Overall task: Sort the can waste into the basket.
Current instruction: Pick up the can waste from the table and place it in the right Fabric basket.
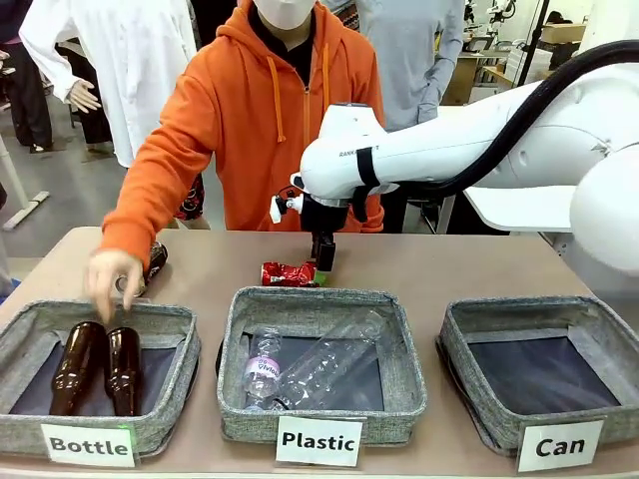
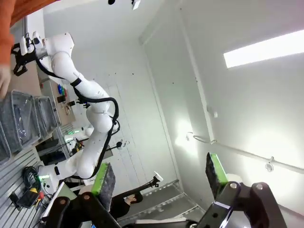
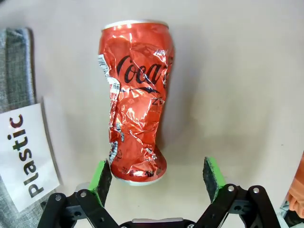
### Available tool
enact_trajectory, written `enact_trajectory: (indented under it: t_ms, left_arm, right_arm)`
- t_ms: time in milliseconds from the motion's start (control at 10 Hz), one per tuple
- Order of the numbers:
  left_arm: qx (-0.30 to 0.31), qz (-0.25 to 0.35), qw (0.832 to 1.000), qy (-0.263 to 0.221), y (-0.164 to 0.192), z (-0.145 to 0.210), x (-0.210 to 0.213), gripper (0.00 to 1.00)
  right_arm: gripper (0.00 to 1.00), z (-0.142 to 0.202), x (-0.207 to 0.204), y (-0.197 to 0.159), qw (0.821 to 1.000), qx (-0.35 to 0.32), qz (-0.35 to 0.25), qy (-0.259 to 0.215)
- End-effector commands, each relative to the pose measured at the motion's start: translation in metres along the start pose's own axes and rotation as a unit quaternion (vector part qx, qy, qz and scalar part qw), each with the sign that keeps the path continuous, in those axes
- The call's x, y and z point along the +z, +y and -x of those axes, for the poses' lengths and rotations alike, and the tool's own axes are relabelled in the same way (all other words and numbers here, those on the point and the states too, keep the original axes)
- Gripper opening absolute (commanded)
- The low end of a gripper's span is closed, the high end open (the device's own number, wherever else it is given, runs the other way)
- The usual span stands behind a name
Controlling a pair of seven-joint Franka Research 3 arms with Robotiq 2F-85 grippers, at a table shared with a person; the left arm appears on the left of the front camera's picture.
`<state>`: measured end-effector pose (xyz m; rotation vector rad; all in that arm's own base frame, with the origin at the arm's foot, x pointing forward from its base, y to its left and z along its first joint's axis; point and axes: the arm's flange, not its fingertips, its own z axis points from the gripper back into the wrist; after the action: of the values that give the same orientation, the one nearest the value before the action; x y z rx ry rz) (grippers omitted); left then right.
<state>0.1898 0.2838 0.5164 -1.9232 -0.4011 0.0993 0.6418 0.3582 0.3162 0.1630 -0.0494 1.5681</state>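
Observation:
The crushed red can (image 1: 288, 273) (image 3: 135, 99) lies on the table just behind the middle basket. My right gripper (image 1: 324, 261) (image 3: 156, 178) hangs open at the can's right end; in the right wrist view the can's near end sits between the green pads, close to the left one (image 3: 101, 175). The dark can (image 1: 154, 261) lies at the far left of the table, beside the person's hand (image 1: 112, 281). The grey basket (image 1: 469, 399) labelled "Can" stands at the front right, holding nothing. My left gripper (image 2: 159, 178) is open and points up at a white wall.
The "Plastic" basket (image 1: 236, 399) in the middle holds clear bottles. The "Bottle" basket (image 1: 170, 414) on the left holds two brown bottles. A person in an orange hoodie (image 1: 250, 110) stands at the far side, one arm reaching down to the left.

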Motion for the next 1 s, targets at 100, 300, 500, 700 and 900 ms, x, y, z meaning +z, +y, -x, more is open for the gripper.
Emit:
enact_trajectory:
  t_ms: [100,300,500,700,900]
  left_arm:
    - [0.001,-0.026,1.0,0.014,0.009,0.002,-0.009,1.0]
    - [0.004,-0.029,0.999,0.019,0.013,0.002,-0.011,1.0]
    - [0.008,-0.035,0.999,0.028,0.017,0.003,-0.016,1.0]
    - [-0.016,-0.06,0.998,0.023,0.02,0.001,-0.013,1.0]
    - [0.012,-0.093,0.994,0.062,0.047,0.003,-0.033,1.0]
  right_arm:
    - [1.0,-0.009,0.003,-0.013,0.999,0.021,-0.041,0.001]
    - [1.0,-0.01,-0.001,-0.019,0.998,0.035,-0.05,-0.028]
    - [1.0,-0.01,-0.008,-0.027,0.998,0.027,-0.039,-0.041]
    - [1.0,-0.009,-0.012,-0.034,0.998,0.017,-0.038,-0.048]
    - [1.0,-0.008,-0.012,-0.035,0.998,0.013,-0.04,-0.048]
